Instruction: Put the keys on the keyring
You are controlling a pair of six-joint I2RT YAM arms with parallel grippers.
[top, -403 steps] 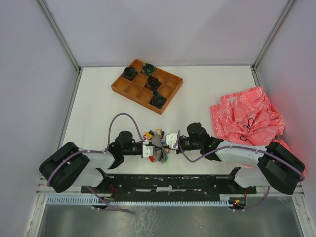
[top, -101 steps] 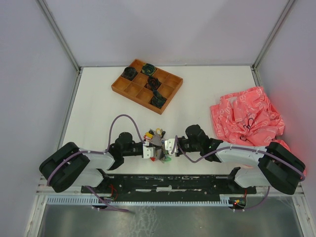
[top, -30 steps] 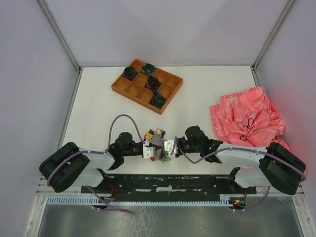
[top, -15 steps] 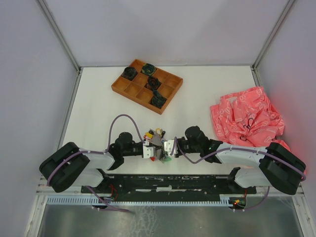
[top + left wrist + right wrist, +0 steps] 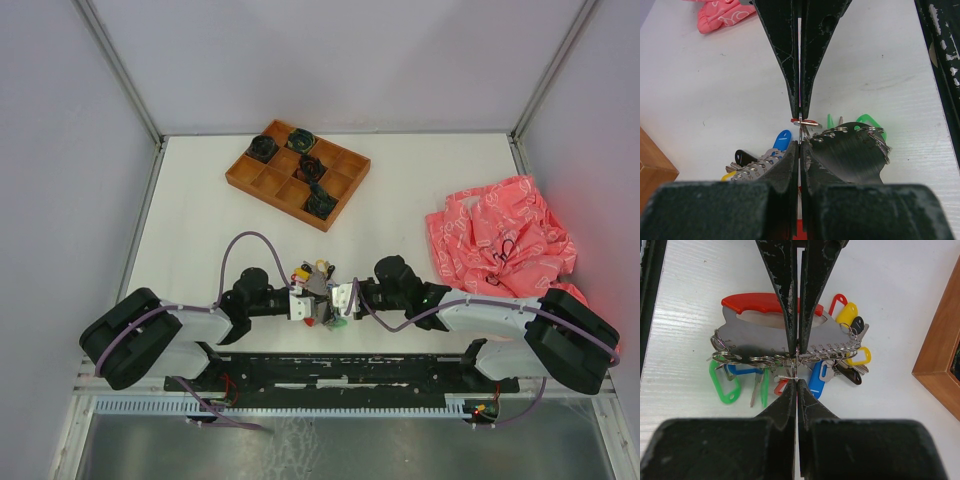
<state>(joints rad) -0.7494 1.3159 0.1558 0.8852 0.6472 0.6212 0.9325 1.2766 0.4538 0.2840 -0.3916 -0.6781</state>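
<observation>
Right gripper [image 5: 797, 352]: pinched shut on a wire loop [image 5: 790, 371] at the grey edge of the keyring [image 5: 752, 340].
Left gripper [image 5: 799, 110]: shut on a small ring [image 5: 807, 121] beside it.
Keys [image 5: 816, 381]: fanned under keyring, on table [image 5: 900, 300] between arms.
Care: steady one side, thread slowly.

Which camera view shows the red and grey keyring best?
The right wrist view: the keyring lies almost whole there, with its red grip and its grey plate. The left wrist view shows only part of the keyring's grey plate. The top view shows the keyring very small.
</observation>
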